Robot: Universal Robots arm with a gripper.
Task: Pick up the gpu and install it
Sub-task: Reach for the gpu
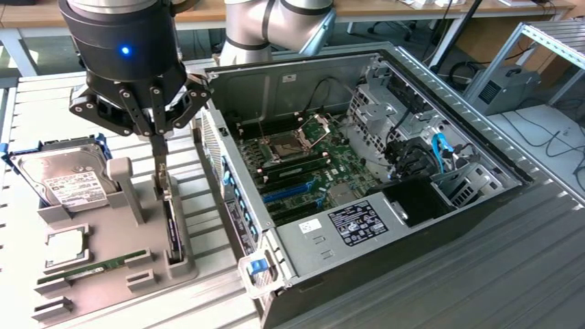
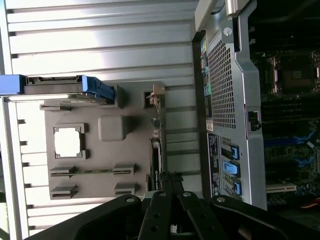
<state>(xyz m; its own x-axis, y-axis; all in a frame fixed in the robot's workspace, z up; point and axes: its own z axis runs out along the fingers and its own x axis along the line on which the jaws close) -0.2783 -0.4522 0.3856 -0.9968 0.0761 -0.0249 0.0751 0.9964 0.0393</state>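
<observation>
The gpu (image 1: 167, 212) is a thin black card standing on edge in a slot of the grey holder (image 1: 114, 240), beside the open computer case (image 1: 302, 236). My gripper (image 1: 157, 156) hangs straight over the card's far end, shut, fingertips pressed together just above or at its top edge. I see nothing between them. In the wrist view the gpu (image 2: 156, 140) runs as a dark strip along the holder (image 2: 100, 160), and the gripper (image 2: 171, 176) sits close beside its near end. The motherboard's blue slots (image 1: 290, 190) lie inside the case.
A hard drive (image 1: 64, 178) in a blue frame stands at the holder's far end. A square chip (image 1: 66, 248) and a green memory stick (image 1: 101, 264) lie in its other recesses. The case wall (image 1: 229, 185) rises right next to the gpu. Ribbed metal table (image 1: 475, 274) surrounds everything.
</observation>
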